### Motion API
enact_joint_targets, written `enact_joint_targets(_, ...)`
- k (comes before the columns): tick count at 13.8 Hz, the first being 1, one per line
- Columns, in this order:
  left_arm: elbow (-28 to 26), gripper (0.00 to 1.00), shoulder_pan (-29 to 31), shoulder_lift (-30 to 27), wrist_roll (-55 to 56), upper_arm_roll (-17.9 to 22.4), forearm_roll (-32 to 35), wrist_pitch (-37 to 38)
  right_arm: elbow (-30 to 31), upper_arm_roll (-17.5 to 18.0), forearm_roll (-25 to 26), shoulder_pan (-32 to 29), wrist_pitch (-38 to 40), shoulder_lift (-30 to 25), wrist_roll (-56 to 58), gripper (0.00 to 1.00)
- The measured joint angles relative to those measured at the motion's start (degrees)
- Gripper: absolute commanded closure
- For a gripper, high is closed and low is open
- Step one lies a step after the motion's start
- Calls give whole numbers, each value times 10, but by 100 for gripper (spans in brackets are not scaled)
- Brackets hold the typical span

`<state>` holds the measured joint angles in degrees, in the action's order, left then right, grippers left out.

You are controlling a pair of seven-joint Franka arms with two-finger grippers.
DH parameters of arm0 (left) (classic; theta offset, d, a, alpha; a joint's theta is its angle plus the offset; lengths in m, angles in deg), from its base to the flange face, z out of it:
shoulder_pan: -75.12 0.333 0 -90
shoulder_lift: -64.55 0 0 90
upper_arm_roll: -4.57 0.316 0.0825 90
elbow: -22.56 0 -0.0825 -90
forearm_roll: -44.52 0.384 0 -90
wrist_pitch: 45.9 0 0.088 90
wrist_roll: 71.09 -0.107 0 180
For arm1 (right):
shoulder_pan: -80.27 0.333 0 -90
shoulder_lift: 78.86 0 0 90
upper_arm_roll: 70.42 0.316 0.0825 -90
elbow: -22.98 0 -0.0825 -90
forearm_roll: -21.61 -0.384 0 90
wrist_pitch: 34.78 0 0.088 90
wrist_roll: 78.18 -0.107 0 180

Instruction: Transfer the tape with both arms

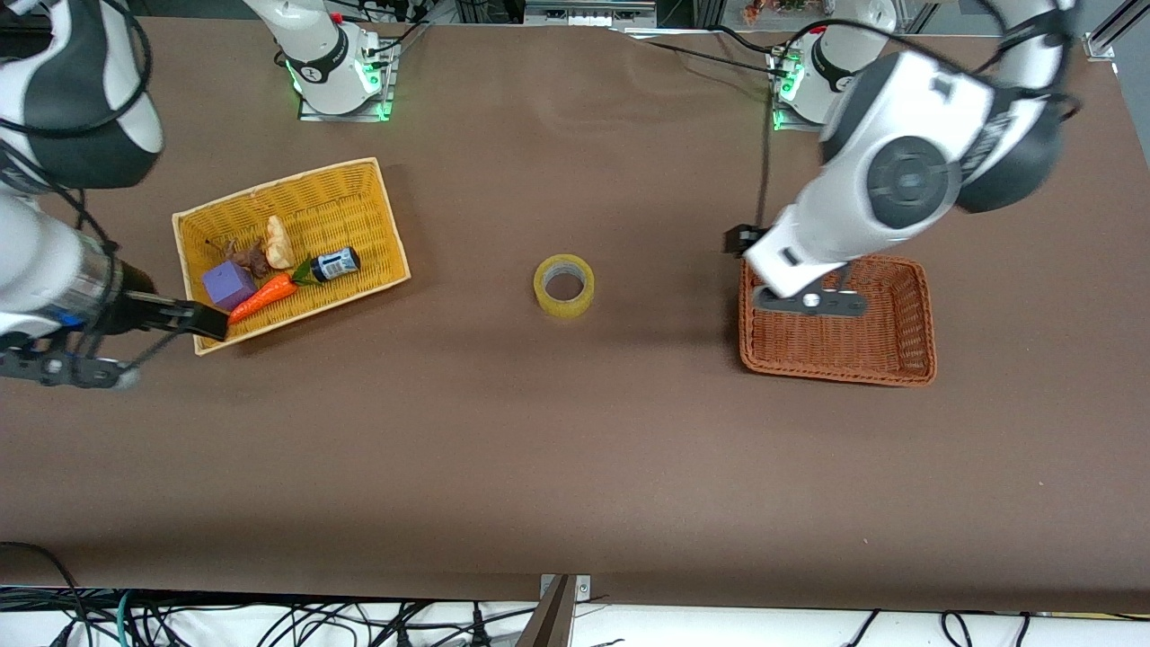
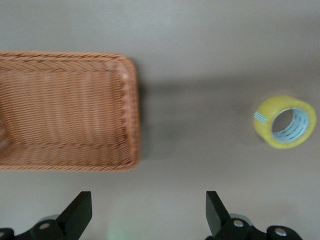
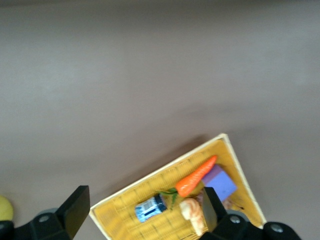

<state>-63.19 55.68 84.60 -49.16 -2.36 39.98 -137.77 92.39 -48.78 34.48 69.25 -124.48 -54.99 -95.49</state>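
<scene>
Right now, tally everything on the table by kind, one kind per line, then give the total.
Baskets: 2, a yellow basket and an orange-brown basket
Tape rolls: 1, the tape
Carrots: 1, an orange carrot
Blocks: 1, a purple block
Bottles: 1, a small dark bottle
Other items in the yellow basket: 2, a pale piece and a brown piece
Total: 8

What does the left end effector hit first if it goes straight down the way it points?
Probably bare table just beside the brown basket. The left end effector hangs open, fingers pointing down past the basket's edge. The tape sits well off that line. Depth is hard to judge.
</scene>
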Motion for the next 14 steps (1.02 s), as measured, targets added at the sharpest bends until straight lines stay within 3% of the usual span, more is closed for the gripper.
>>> enact_joint_targets(3, -3, 0, -34, 49, 14, -3, -18, -73, 25, -51, -23, -1, 9, -58, 4, 0)
enact_joint_targets(7, -39, 0, -92, 124, 40, -8, -28, -209, 85, -140, -107, -1, 6, -133, 73, 0)
enact_joint_targets(10, -47, 0, -145, 171, 99, -9, -28, -289, 102, -211, -117, 28, 11, -150, 179, 0)
enact_joint_targets(12, -48, 3, -165, 197, 112, -9, -28, -334, 113, -229, -117, 49, 12, -158, 186, 0)
enact_joint_targets(13, -48, 24, -169, 208, 113, -9, -28, -351, 129, -230, -117, 54, 11, -168, 186, 0)
enact_joint_targets(14, -48, 61, -171, 218, 112, -9, -28, -363, 148, -230, -117, 56, 8, -181, 186, 0)
